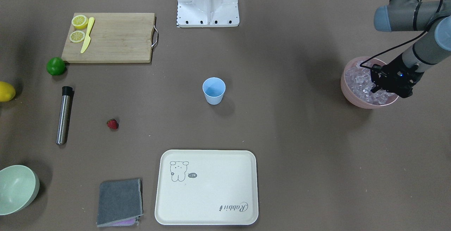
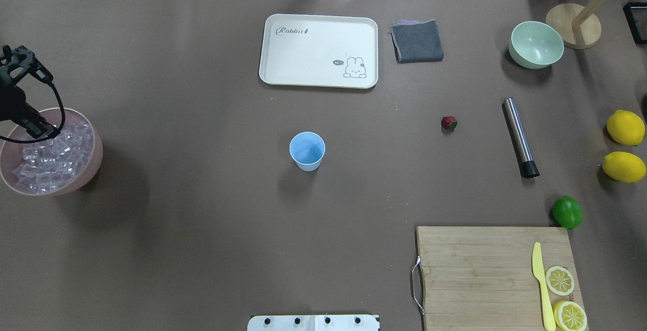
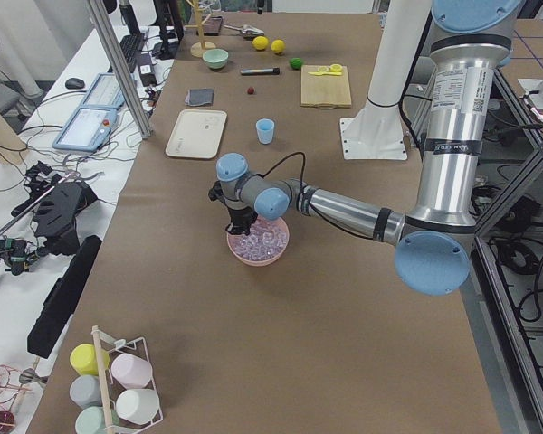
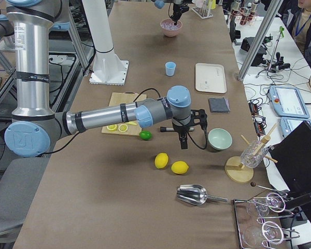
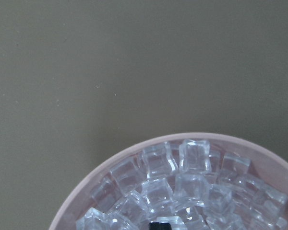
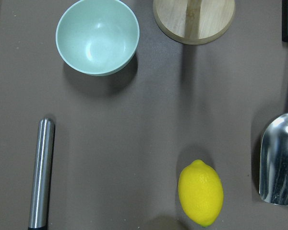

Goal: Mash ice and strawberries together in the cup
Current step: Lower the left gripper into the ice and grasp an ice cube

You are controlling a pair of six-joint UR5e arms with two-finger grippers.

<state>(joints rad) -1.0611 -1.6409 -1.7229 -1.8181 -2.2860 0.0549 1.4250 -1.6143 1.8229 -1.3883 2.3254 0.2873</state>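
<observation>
The light blue cup (image 1: 214,90) (image 2: 307,150) stands upright mid-table, and I see nothing in it. A small red strawberry (image 1: 112,124) (image 2: 449,123) lies alone on the mat toward my right side. Ice (image 2: 55,151) (image 5: 182,187) fills the pink bowl (image 1: 347,95) at my far left. My left gripper (image 1: 374,89) (image 2: 43,130) dips into that ice; only a dark tip shows in the left wrist view, and the gripper is shut. My right gripper (image 4: 182,140) hovers near the pale green bowl (image 4: 220,139), wide open.
A steel cylinder with a black end (image 1: 64,116) lies beside the strawberry. A lime (image 1: 55,66), lemons (image 2: 626,128), a cutting board (image 1: 116,37) with lemon halves and a yellow knife, a cream tray (image 1: 208,188) and a grey cloth (image 1: 119,202) surround the cup. A metal scoop (image 6: 281,163) lies at the right end.
</observation>
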